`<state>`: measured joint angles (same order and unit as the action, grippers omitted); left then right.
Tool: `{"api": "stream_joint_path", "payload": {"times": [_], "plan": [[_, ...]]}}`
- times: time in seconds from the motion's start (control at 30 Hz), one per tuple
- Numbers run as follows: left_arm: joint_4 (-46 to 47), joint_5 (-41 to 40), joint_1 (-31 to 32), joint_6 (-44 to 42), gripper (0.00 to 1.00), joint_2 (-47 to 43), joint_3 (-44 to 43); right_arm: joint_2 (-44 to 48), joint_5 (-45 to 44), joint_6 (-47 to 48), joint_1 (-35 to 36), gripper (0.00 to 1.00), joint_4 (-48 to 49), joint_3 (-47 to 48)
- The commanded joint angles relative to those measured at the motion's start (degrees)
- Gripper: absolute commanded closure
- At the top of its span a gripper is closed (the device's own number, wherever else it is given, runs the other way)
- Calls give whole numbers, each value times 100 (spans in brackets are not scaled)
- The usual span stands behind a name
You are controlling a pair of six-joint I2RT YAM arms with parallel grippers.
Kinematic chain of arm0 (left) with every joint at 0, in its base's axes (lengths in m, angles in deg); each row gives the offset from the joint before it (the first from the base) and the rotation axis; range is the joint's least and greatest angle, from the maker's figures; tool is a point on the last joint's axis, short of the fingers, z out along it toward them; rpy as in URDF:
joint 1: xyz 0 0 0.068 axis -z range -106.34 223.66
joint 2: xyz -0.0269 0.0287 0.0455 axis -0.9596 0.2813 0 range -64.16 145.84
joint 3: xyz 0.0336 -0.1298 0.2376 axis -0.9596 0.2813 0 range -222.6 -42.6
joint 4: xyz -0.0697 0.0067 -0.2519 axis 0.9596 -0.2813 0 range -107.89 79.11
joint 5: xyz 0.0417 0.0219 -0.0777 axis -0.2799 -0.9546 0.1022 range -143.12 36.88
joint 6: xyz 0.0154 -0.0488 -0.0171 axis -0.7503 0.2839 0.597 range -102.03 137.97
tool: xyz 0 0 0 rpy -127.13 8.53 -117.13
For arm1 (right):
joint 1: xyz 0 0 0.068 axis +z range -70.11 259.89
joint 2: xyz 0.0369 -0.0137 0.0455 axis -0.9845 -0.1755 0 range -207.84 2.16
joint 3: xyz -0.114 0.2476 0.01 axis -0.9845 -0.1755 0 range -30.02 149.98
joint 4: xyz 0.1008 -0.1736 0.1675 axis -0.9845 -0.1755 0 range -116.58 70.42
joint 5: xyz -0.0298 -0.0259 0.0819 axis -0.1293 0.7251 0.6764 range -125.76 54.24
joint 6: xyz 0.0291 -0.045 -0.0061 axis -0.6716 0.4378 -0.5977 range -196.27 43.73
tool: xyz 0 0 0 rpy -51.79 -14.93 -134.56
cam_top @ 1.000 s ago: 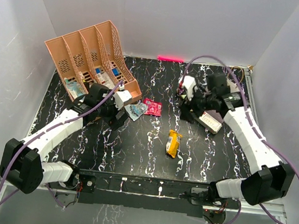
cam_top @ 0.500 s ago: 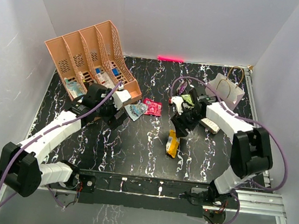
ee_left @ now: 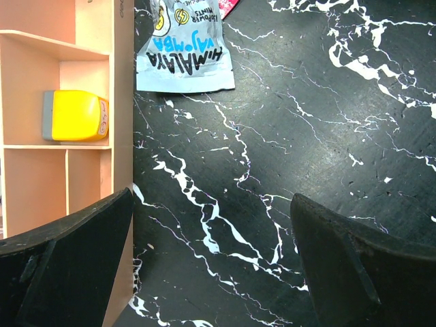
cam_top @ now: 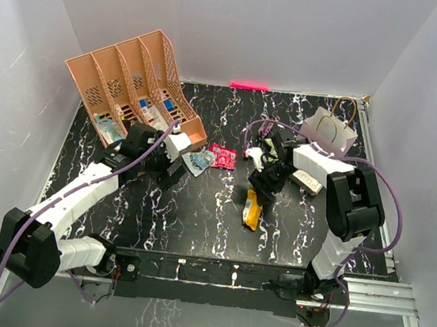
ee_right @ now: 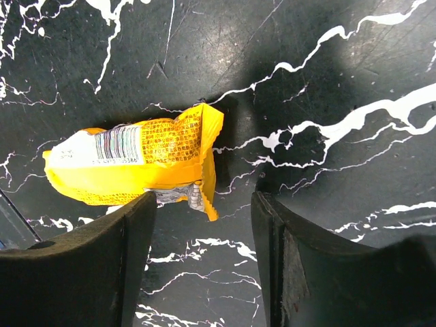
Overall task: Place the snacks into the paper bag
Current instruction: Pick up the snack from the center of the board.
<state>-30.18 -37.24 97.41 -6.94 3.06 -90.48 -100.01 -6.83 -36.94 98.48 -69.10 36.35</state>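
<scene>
Right gripper (cam_top: 261, 187) is nose-down over the yellow packet (cam_top: 253, 210), which lies flat on the black, white-veined marble-look table (cam_top: 195, 224) a bit right of centre. The wrist view shows the jaws partly open, straddling the packet's (ee_right: 133, 163) crimped, saw-toothed end. The left finger (ee_right: 102, 266) sits at the foil edge and the right finger (ee_right: 320, 272) is clear of it, so there's no grip on it. The wrapper is glossy and pillow-shaped, with a barcode panel facing up. Left gripper (cam_top: 171, 170) is held up, just near of the peach slotted plastic organiser (cam_top: 162, 69). Its jaws are spread wide over bare table with nothing between them. Just beyond its fingertips is a flat pale blue packet (ee_left: 184, 54), matte with printed lettering, touching the organiser's front wall (ee_left: 122, 102). A rounded yellow block (ee_left: 75, 116) sits in one compartment. A crinkly pink packet (cam_top: 222, 156) lies just right of the blue one. The paper bag (cam_top: 330, 132) stands upright at the far right corner, pale with thin cord handles, well apart from the yellow packet. A white box (cam_top: 309, 179) lies flat between bag and gripper.
</scene>
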Motion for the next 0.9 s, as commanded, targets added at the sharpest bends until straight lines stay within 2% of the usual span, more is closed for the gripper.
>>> {"api": "stream_joint_path", "payload": {"times": [0.0,0.47,0.87], "plan": [[31,66,-28,-58,2,-178,42,-91,226,343,-31,41,-64,255],[53,47,-34,-98,2,-197,87,-320,520,637,-121,56,-137,167],[57,47,-44,-112,2,-244,118,-206,771,714,-268,83,-453,386]]}}
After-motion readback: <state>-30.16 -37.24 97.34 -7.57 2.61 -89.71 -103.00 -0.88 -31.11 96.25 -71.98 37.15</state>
